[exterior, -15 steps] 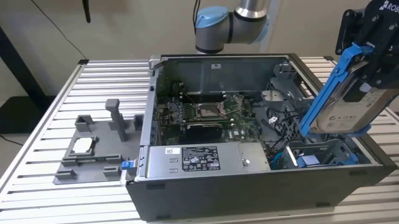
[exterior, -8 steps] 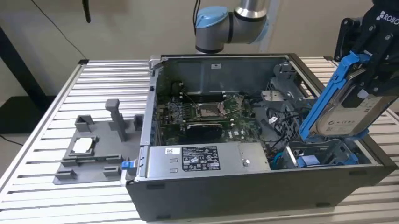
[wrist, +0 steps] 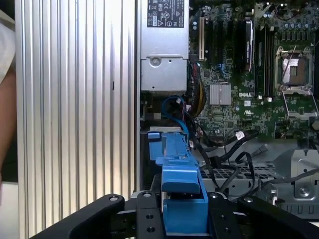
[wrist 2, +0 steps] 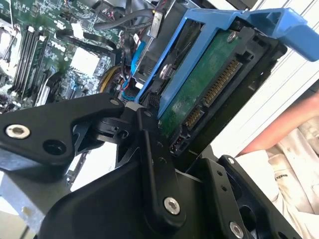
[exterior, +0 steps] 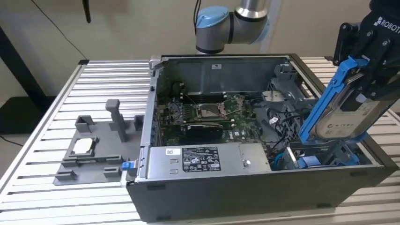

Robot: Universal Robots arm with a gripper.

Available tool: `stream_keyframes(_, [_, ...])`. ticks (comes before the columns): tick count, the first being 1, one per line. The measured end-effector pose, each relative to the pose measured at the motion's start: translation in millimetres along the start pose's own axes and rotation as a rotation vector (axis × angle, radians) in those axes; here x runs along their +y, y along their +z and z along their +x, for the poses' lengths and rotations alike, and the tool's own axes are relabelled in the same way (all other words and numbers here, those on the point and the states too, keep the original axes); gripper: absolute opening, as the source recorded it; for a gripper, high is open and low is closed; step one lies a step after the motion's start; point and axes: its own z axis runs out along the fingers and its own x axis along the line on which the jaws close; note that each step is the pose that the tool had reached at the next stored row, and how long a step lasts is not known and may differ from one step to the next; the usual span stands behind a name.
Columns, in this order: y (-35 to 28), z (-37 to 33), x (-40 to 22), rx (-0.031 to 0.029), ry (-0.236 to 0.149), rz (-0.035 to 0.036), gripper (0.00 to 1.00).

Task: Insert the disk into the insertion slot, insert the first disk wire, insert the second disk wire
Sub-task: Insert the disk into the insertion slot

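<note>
I am looking at a silver slatted aluminium table (exterior: pixel 37 140), its ribs running from the exterior view's left to its right. The same ribbed surface (wrist: pixel 75 99) is showing in the first wrist view.

Two things are sitting directly on it. A dark-grey, open-topped metal PC case (exterior: pixel 250 192) is taking up the centre and right of the exterior view, reaching close to the table's near edge at the bottom of the frame. A flat grey plastic fixture plate with upright posts (exterior: pixel 103 161) is lying in the lower left, just beside the case's wall. I cannot tell whether they are touching.
</note>
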Motion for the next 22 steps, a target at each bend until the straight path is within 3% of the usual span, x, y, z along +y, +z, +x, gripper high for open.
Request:
stream_keyframes(3, [3.0, 0.0, -0.1, 0.0001, 0.000, 0.0000, 0.33])
stream_keyframes(22, [36.5, -1.0, -3.3, -0.0004, 0.000, 0.0042, 0.33])
